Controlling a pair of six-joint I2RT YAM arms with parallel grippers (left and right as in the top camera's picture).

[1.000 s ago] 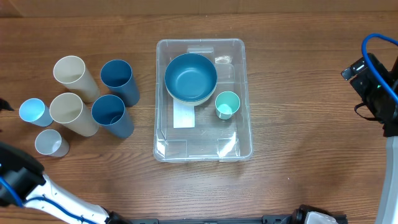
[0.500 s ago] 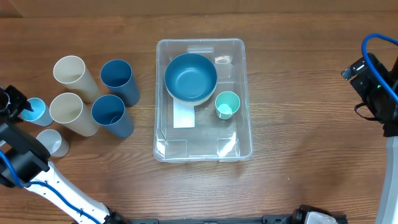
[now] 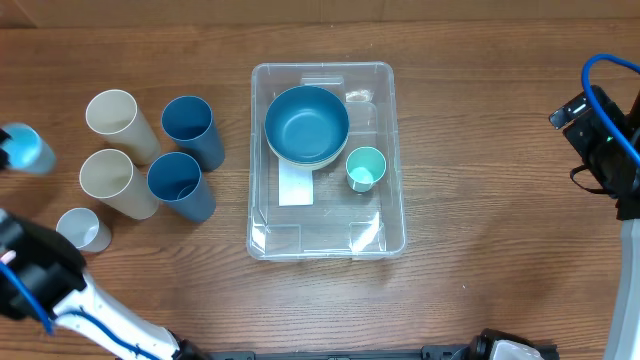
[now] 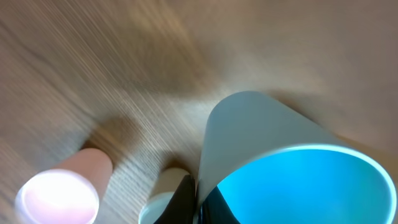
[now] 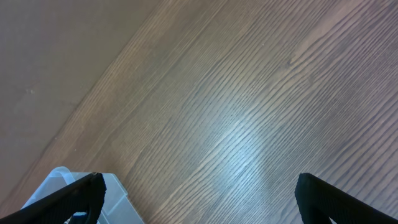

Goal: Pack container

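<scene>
Nearest on the left, my left arm (image 3: 40, 292) reaches in from the near edge of the table (image 3: 480, 250). Just beyond it the small white cup (image 3: 82, 228) stands upright, mouth open.

Farther along the left edge is the light-blue cup (image 4: 292, 186), a blur from overhead. My left gripper (image 4: 200, 203) is clamped on its rim. One dark finger (image 4: 184, 198) lies outside the wall and the other inside, with the wall pinched between them. The cup fills the lower right of my left wrist view, mouth toward the camera. I cannot tell whether its base touches the wood.

To the right of it, the nearer cream cup (image 3: 113, 183) and the nearer dark-blue cup (image 3: 180, 186) stand close side by side. Behind them the farther cream cup (image 3: 118, 121) and the farther dark-blue cup (image 3: 191, 131) make a second pair.

The container (image 3: 325, 226) sits mid-table, well right of those cups, its long sides running near to far. Its near quarter holds nothing. A white label (image 3: 297, 187) lies on the base left of centre. A teal cup (image 3: 365, 168) stands upright against the right side, and a blue bowl (image 3: 307, 123) fills the far left part, with a pale rim showing under it.

Far right, well apart from the container, my right gripper (image 5: 199, 186) is spread wide over bare wood with nothing between its fingers. One corner of the container shows at the lower left of that wrist view.
</scene>
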